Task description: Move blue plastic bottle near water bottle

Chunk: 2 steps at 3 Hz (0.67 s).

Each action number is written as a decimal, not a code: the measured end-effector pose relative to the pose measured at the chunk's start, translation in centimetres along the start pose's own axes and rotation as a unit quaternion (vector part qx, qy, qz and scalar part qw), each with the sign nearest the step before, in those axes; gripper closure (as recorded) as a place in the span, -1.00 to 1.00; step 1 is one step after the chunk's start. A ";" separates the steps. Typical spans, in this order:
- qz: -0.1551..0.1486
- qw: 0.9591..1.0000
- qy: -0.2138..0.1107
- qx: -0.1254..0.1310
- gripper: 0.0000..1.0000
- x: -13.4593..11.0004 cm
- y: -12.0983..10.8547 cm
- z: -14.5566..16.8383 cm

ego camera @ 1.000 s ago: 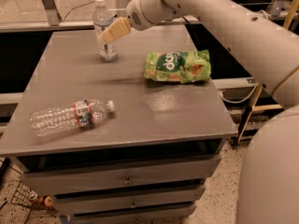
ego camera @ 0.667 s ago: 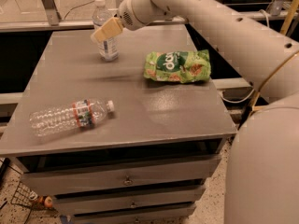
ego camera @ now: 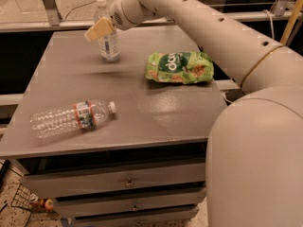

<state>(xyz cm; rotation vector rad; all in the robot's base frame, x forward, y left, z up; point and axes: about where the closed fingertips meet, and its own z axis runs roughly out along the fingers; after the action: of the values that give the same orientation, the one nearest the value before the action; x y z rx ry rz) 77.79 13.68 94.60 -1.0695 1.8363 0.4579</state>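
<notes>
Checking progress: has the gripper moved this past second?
Yes. The gripper has shifted left across the standing blue plastic bottle, to its left side.

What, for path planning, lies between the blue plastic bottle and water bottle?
Only bare tabletop, in the camera view; the gripper is by the blue plastic bottle.

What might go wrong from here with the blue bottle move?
The pincer hangs by the upper part of the upright blue plastic bottle; a sideways nudge might tip it. The water bottle lies on its side near the front-left edge of the table; a bump might roll it off. The arm reaches past the green chip bag and might brush it.
</notes>
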 end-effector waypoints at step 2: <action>0.005 1.000 -0.010 -0.009 0.23 -0.4 0.5 0.9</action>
<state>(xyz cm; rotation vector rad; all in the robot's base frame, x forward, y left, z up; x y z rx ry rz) 77.91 14.75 94.44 -1.0637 1.8245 0.4902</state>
